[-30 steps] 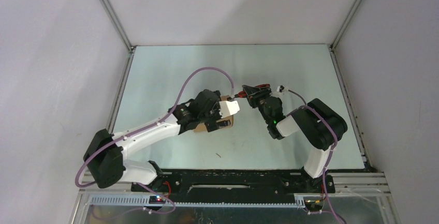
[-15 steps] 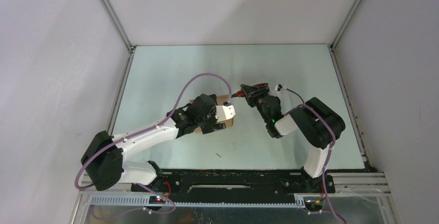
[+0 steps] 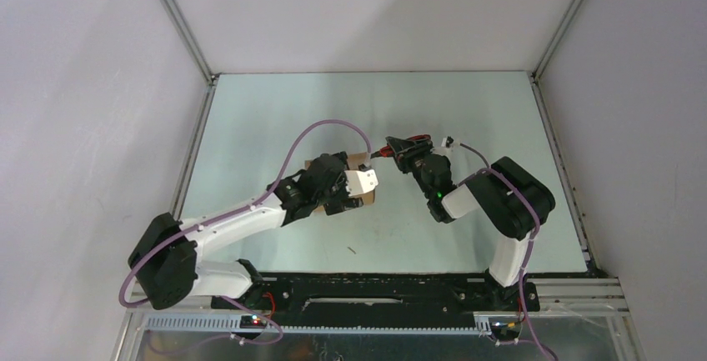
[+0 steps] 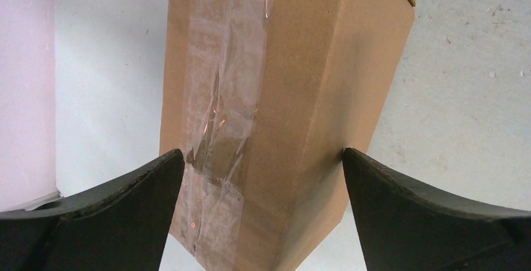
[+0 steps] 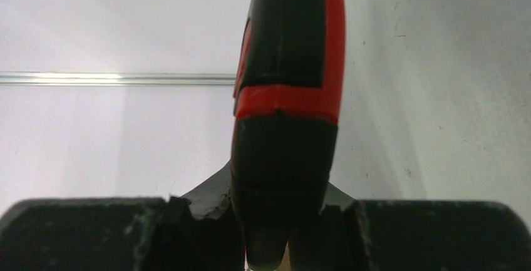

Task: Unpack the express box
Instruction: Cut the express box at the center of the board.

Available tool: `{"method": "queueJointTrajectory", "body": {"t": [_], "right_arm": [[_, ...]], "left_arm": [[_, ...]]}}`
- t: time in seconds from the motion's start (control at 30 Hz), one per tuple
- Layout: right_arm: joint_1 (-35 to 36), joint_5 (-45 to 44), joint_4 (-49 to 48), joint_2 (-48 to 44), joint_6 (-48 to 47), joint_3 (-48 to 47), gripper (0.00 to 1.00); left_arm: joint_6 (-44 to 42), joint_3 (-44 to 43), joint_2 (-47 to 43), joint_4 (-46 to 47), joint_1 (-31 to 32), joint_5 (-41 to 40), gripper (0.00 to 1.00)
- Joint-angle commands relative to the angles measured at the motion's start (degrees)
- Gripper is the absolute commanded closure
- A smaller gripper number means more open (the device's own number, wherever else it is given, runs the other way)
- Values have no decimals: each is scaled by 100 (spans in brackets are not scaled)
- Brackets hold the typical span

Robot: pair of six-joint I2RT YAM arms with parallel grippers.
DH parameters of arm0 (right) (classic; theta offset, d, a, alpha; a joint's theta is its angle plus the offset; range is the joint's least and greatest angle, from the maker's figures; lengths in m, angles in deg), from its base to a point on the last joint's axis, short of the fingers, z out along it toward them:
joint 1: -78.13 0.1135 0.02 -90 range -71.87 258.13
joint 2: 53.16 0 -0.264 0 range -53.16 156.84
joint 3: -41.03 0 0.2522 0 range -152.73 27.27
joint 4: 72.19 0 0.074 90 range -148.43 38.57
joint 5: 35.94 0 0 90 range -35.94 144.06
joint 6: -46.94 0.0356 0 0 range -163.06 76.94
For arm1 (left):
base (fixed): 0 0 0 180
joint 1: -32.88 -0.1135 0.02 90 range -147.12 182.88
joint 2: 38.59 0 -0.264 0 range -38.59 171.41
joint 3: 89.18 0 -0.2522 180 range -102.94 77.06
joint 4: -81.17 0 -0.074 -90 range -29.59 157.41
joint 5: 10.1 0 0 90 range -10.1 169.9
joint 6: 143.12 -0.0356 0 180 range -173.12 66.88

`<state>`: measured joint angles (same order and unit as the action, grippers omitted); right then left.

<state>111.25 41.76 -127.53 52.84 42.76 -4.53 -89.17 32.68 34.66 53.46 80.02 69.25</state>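
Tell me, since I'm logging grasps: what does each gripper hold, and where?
Right gripper: utility knife, clamped at its handle's lower end. Left gripper: wide open, straddling the express box; whether it grips is unclear.

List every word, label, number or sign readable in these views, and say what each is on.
None can be read.
Express box: only plain cardboard and clear tape show; no label in view.
Utility knife: red and black handle, no lettering showing.

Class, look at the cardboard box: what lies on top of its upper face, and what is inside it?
Clear tape runs along the box, wrinkled over its seam. The left gripper straddles the box, fingers at both sides. The contents cannot be seen; the box is closed.
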Motion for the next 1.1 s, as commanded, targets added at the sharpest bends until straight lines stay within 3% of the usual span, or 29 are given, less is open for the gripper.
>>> {"method": "queueJointTrajectory", "body": {"t": [0.0, 1.07], "right_arm": [[-36, -173, -240, 114, 105, -143, 100], [-71, -70, -454, 210, 295, -204, 100]], "left_arm": [[-49, 122, -248, 324, 37, -132, 0], [-53, 114, -129, 542, 140, -172, 0]]}}
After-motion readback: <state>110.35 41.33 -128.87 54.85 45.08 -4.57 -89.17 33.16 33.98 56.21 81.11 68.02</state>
